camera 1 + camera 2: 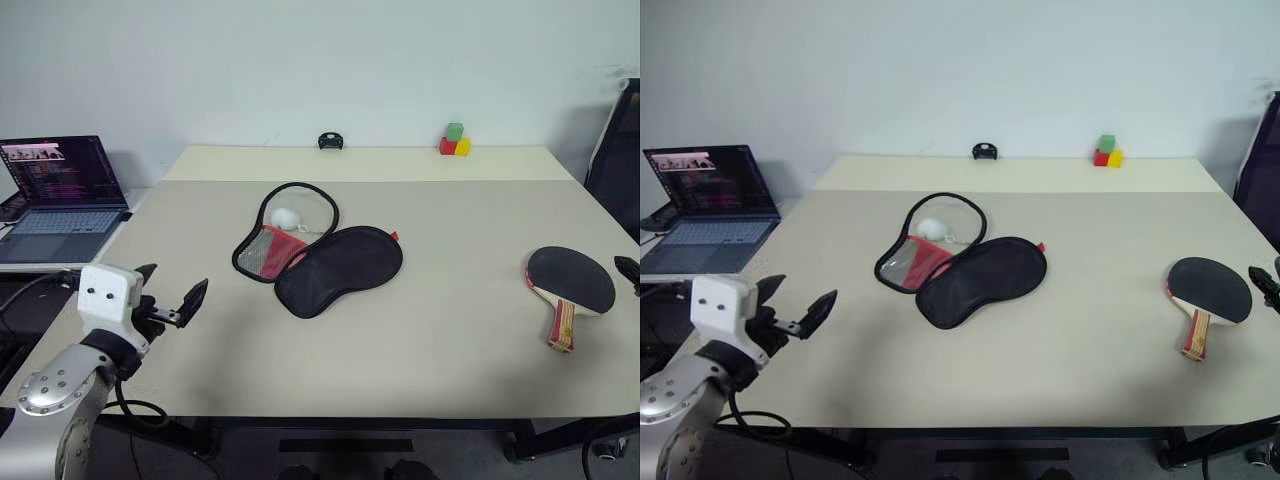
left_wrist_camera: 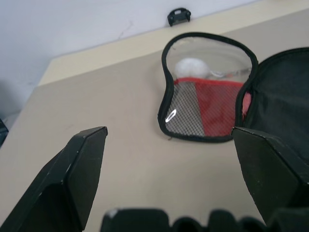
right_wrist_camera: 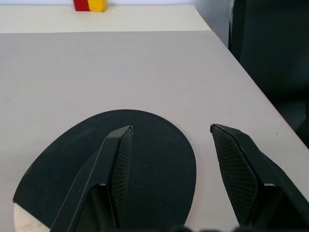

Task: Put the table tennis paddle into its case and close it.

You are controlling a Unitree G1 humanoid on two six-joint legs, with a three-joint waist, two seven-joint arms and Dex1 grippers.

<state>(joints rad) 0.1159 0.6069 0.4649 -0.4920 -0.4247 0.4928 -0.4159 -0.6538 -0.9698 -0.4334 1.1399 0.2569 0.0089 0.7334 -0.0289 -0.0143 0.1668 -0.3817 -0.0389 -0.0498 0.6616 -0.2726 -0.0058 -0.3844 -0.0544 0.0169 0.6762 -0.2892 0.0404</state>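
Case (image 1: 320,253) lies mid-table, unzipped, flap folded out, so it's ready to load. Table tennis paddle (image 1: 570,285) flat, well right of case, near table edge. Right gripper (image 3: 171,133) spread apart over paddle's rim, empty, prob. lining up pickup. Left gripper (image 1: 172,292) wide apart, left of case, empty.

No lettering, number or brand mark can be read. The laptop (image 1: 62,199), at the far left, shows lines of on-screen text too small to make out. The case (image 1: 318,250), mid-table, shows no readable logo.
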